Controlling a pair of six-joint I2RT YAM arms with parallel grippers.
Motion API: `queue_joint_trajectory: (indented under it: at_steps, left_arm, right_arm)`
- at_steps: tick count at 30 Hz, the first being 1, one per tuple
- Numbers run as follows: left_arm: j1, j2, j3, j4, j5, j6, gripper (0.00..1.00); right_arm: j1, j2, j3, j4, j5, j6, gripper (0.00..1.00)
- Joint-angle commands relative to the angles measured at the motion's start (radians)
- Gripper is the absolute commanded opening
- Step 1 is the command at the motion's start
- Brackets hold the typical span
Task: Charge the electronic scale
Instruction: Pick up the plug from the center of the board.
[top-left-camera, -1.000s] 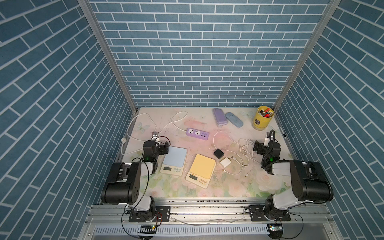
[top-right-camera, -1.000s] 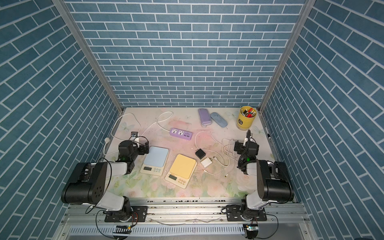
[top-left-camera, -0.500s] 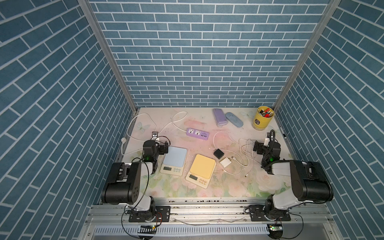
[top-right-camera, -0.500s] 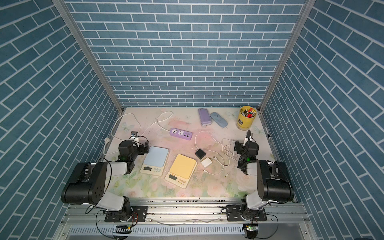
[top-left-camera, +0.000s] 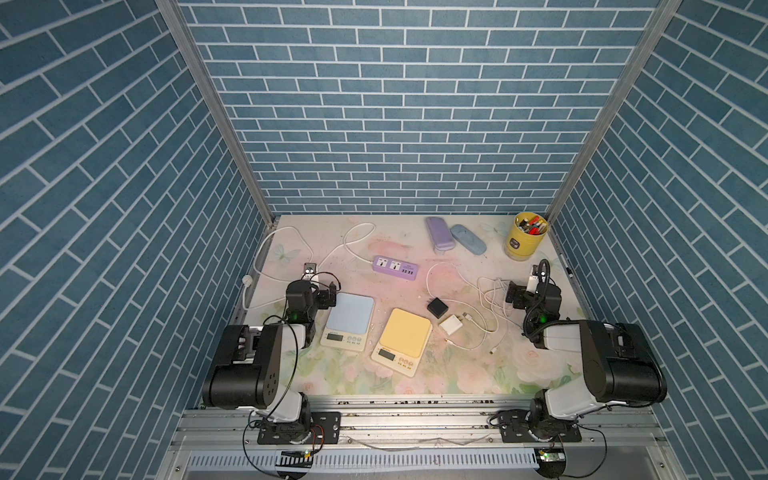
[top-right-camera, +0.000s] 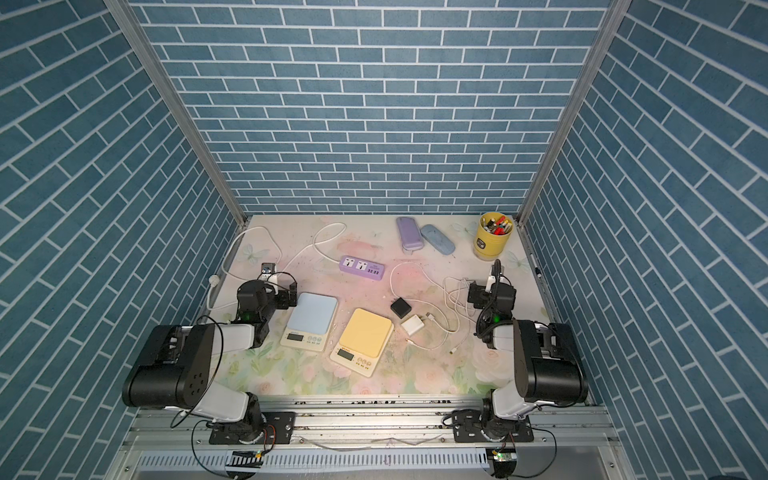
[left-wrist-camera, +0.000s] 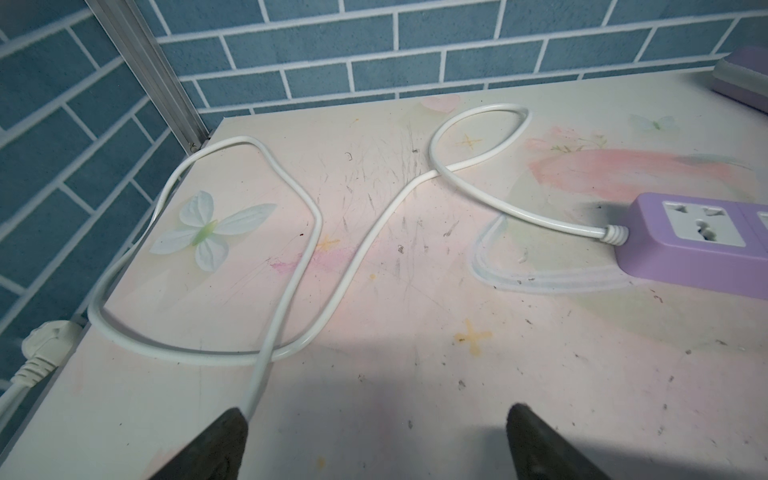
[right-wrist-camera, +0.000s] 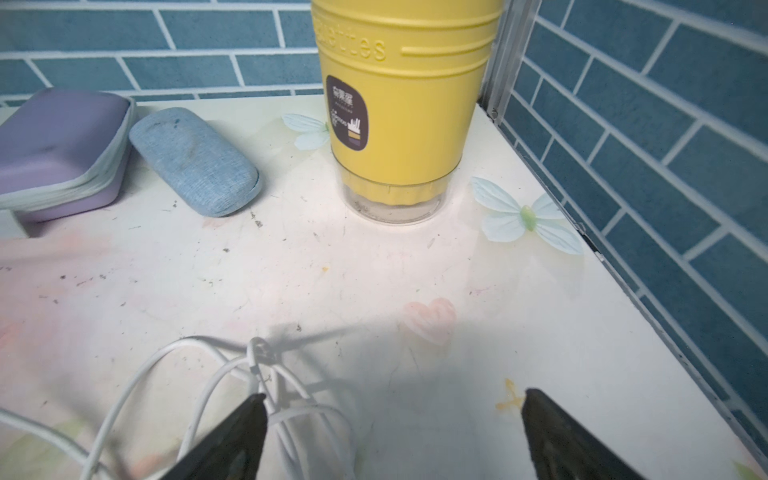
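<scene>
The left end effector (left-wrist-camera: 374, 444) is spread wide and empty, low over the tabletop (left-wrist-camera: 415, 332), just beside the blue scale (top-left-camera: 349, 318). Next, the yellow scale (top-left-camera: 404, 338) lies flat, with the black charger (top-left-camera: 437, 308) and white charger (top-left-camera: 451, 325) near it. The right end effector (right-wrist-camera: 390, 436) is spread too, the white cable (right-wrist-camera: 303, 411) at one fingertip, possibly touching.

we saw walls (top-left-camera: 395, 124) of deep blue brick with pale grout, and a bench (top-left-camera: 457, 374) printed with pink roses, green leaves and pale butterflies. the blue scale (top-left-camera: 349, 312) had a light blue top and the yellow scale (top-left-camera: 405, 332) a yellow one, both on cream bases. the power strip (top-left-camera: 395, 266) was lilac, its cord (left-wrist-camera: 434, 172) white. one charger (top-left-camera: 437, 307) was black, the other charger (top-left-camera: 452, 324) white. the cup (top-left-camera: 524, 241) was yellow with a dark label.
</scene>
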Motion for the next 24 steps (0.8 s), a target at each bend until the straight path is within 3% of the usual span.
queue_joint_trajectory:
  at_steps: [1,3,8,11,17,20,24]
  left_arm:
    - [-0.005,-0.083,0.127,-0.241,-0.021,-0.012,1.0]
    - [-0.005,-0.101,0.254,-0.488,-0.067,-0.084,1.0]
    - [-0.025,-0.103,0.338,-0.594,0.026,-0.213,1.0]
    - [-0.101,-0.08,0.417,-0.732,0.024,-0.232,1.0]
    - [-0.38,-0.034,0.499,-0.916,-0.035,-0.156,0.99]
    - [-0.48,-0.005,0.527,-0.968,-0.031,-0.154,1.0]
    - [-0.565,0.003,0.513,-0.948,-0.024,-0.166,0.99]
  right_arm:
    - [0.004,-0.09,0.045,-0.136,-0.051,-0.03,0.92]
    - [0.005,-0.169,0.163,-0.445,-0.039,0.018,0.89]
    - [0.056,-0.197,0.39,-0.822,-0.016,0.078,0.81]
    - [0.183,-0.182,0.478,-0.926,0.03,0.055,0.8]
    - [0.422,-0.046,0.619,-1.014,-0.06,0.165,0.76]
    - [0.488,0.003,0.626,-1.019,-0.127,0.256,0.73]
    - [0.581,0.028,0.632,-1.124,-0.11,0.234,0.71]
